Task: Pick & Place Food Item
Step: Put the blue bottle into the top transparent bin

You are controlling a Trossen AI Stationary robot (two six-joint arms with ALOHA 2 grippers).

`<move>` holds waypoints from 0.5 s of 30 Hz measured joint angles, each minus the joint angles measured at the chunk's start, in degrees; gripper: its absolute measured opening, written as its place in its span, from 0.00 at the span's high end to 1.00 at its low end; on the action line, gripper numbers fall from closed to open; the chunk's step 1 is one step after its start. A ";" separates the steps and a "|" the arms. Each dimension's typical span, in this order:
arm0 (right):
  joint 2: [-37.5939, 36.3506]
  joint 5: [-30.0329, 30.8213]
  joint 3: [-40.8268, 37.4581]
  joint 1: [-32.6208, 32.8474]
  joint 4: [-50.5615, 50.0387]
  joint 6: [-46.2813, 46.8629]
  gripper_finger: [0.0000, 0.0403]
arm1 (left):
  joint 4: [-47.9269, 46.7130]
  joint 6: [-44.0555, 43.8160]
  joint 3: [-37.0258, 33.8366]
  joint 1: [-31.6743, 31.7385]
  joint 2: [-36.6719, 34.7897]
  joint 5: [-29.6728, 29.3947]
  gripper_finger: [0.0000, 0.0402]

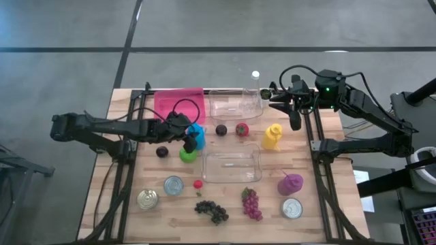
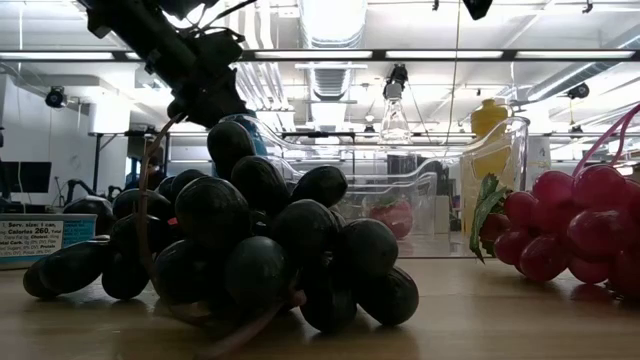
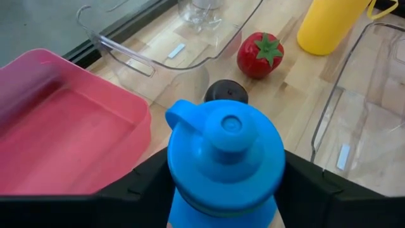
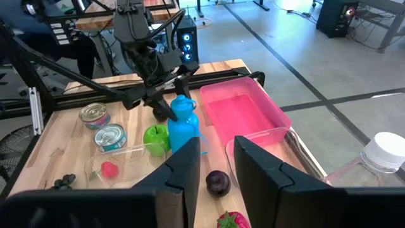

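A blue bottle (image 3: 224, 152) with a blue cap stands upright on the wooden table (image 1: 225, 228), left of centre, beside a green apple (image 1: 187, 155). My left gripper (image 1: 193, 138) reaches in from the table's left and is shut on the bottle. A red strawberry (image 3: 260, 55) and a dark plum (image 3: 226, 92) lie just beyond it. My right gripper (image 1: 276, 103) hangs raised over the far right, by a clear container (image 1: 235, 103). Its fingers (image 4: 183, 177) stand a small gap apart with nothing between them. My left gripper has the blue bottle's upper body, just below the cap, between its two fingers, one on each side (image 3: 286, 183). The fingers come slanting down from the table's left. The bottle stays upright, its base (image 4: 183, 147) on the table beside the apple.
A pink tray (image 1: 180, 104) sits at the far left. A second clear container (image 1: 231, 167) is at centre. A yellow bottle (image 1: 272, 136), purple bottle (image 1: 290, 184), several cans (image 1: 174, 185), dark grapes (image 1: 212, 211), red grapes (image 1: 251, 204) and another plum (image 1: 162, 151) are scattered around.
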 joint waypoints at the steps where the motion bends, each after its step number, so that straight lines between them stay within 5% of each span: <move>1: 0.00 0.00 0.00 -0.02 0.01 -0.02 0.76 | -0.05 0.02 0.00 0.00 0.00 0.00 0.43; 15: 0.00 0.00 0.00 -0.02 0.01 -0.02 0.77 | -0.20 2.46 0.02 0.00 0.00 0.00 0.47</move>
